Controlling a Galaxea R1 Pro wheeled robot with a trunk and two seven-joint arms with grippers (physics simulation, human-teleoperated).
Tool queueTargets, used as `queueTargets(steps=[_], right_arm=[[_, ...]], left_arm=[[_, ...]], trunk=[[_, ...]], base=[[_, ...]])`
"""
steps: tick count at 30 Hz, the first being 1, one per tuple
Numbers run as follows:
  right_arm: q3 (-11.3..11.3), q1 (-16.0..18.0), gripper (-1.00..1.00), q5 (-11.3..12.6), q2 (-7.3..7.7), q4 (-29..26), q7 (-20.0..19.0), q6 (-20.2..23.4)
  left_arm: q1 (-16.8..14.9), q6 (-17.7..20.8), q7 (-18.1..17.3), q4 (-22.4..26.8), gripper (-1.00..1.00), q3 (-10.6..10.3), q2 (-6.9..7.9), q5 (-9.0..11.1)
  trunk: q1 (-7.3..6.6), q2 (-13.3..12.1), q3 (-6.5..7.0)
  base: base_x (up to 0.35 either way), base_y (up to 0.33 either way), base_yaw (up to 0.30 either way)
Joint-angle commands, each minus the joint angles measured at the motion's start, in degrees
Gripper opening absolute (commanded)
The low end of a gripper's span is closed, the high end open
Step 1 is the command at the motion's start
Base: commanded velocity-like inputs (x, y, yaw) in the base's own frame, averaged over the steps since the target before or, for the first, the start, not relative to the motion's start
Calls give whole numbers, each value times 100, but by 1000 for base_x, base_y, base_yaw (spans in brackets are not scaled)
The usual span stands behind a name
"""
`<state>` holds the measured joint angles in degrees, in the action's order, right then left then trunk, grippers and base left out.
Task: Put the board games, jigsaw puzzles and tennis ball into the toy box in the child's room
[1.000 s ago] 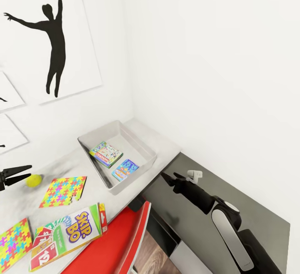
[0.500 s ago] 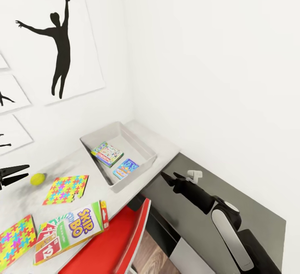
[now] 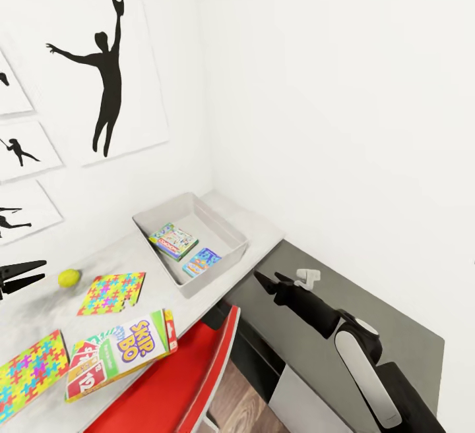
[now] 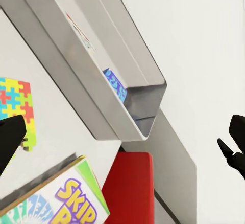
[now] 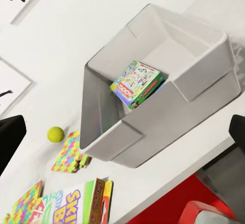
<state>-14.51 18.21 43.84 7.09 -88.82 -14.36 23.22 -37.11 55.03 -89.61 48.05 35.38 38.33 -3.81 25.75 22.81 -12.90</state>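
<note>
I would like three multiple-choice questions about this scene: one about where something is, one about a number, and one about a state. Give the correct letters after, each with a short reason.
1. Where is the tennis ball?
A. inside the toy box
B. on the table, outside the toy box
C. on the red chair

2. How many board games lie inside the toy box?
A. none
B. two
C. three

3. What is the state of the left gripper?
A. open and holding nothing
C. shut on the ball
B. shut on a jigsaw puzzle

Answers:
1 B: the ball rests on the white table beside a jigsaw puzzle.
2 B: the green-edged game and the blue game lie in it; the Skip-Bo box is outside.
3 A: its fingers stand apart, nothing between.
</note>
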Motion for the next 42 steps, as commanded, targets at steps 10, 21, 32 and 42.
queueTargets(steps=[10,21,32,42], right_arm=[[-6,5,100,37,3,-4,3,18],[-6,6,100,35,3,-4,3,16],[-8,5,100,28,3,-4,3,16],[0,5,100,28,3,-11,2,16]], left_arm=[[-7,60,-39,2,100,4,-9,-41],[-7,60,-39,13,100,-9,-10,-41],[-7,60,-39,20,100,-21,-18,-41],[-7,60,-39,20,100,-34,-18,-41]], trunk=[[3,11,82],[3,11,184],[3,11,287],[3,11,380]], base=[[-74,2,0],[-92,0,0],[-2,0,0],[0,0,0]])
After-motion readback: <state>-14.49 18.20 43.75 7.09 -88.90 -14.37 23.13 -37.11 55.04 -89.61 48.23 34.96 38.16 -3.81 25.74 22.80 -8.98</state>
